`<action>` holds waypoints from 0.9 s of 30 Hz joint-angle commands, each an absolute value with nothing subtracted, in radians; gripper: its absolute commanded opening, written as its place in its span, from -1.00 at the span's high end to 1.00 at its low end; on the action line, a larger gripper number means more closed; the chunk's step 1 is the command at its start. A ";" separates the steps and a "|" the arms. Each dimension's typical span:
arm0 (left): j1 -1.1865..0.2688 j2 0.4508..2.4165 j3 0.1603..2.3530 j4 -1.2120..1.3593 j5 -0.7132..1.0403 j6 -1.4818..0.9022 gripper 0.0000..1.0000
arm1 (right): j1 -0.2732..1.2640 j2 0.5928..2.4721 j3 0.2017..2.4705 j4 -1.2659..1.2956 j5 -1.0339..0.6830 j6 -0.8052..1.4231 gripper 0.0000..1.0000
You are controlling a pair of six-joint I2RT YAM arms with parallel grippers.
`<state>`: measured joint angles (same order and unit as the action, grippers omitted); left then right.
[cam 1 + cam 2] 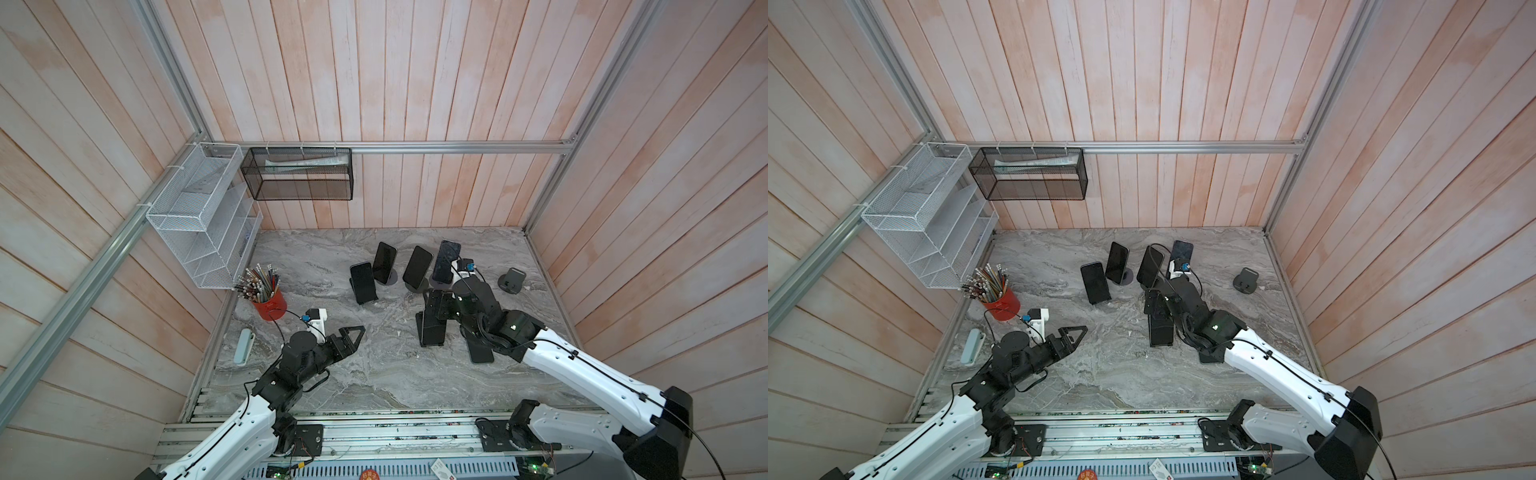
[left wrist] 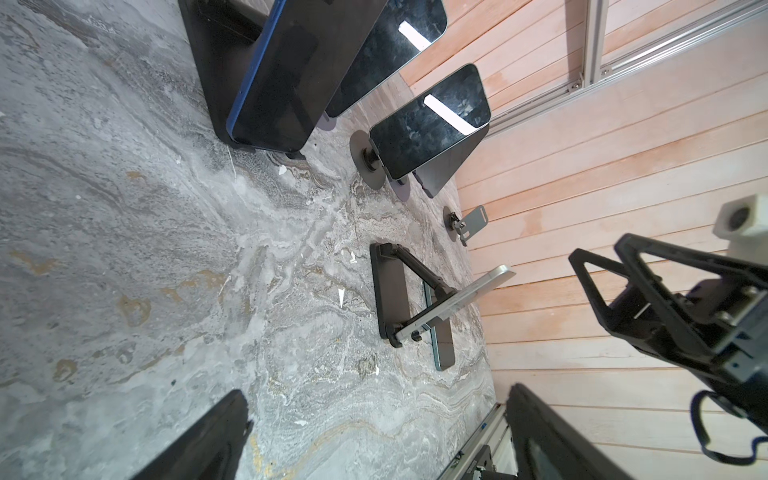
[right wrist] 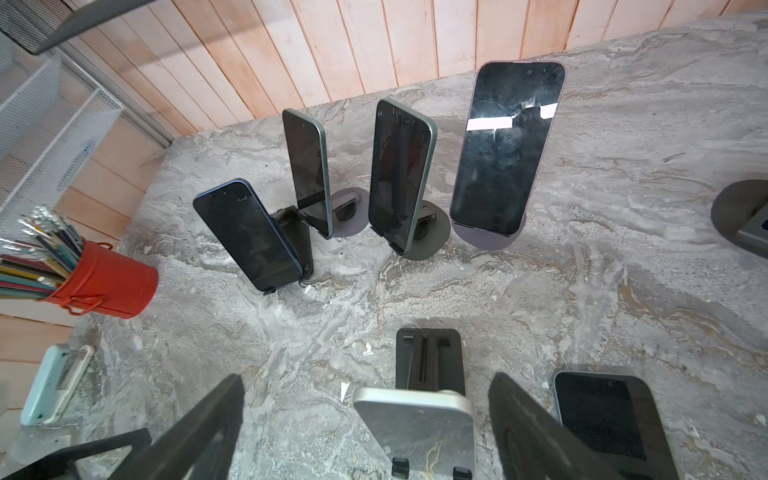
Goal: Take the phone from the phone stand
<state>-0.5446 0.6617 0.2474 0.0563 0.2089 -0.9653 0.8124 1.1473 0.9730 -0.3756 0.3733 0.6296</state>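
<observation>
A dark phone (image 3: 598, 415) lies flat on the marble table (image 1: 374, 374), just outside one finger of my right gripper (image 3: 365, 432). That gripper is open, and a silver-edged phone on a black folding phone stand (image 3: 415, 424) shows between its fingers untouched. In both top views the right gripper (image 1: 436, 307) (image 1: 1156, 303) hovers over this stand (image 1: 432, 332) (image 1: 1160, 334). My arm partly covers the flat phone (image 1: 480, 353). My left gripper (image 1: 353, 332) (image 2: 374, 440) is open and empty over bare table at the front left.
Several other phones stand on stands at the back, among them a blue one (image 1: 361, 282) and a cracked one (image 1: 446, 261). An empty round stand (image 1: 512, 280) sits at the back right. A red pencil cup (image 1: 270, 303) and a pale case (image 1: 243, 347) stand at the left.
</observation>
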 commanded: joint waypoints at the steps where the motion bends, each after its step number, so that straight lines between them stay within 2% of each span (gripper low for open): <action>1: -0.547 0.637 0.237 0.026 0.207 -0.962 -0.96 | 0.835 1.186 0.982 -0.444 0.474 0.654 -0.95; 4: -0.547 0.626 0.243 0.004 0.203 -0.949 -0.96 | 0.884 1.200 0.953 -0.431 0.566 0.690 -0.96; 27: -0.548 0.658 0.226 0.020 0.214 -0.949 -0.96 | 0.887 1.286 0.830 -0.267 0.546 0.660 -0.93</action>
<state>-0.5446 0.6651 0.2451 0.0078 0.2062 -0.9539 0.8856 1.2613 0.8394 -0.2920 0.5404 0.6754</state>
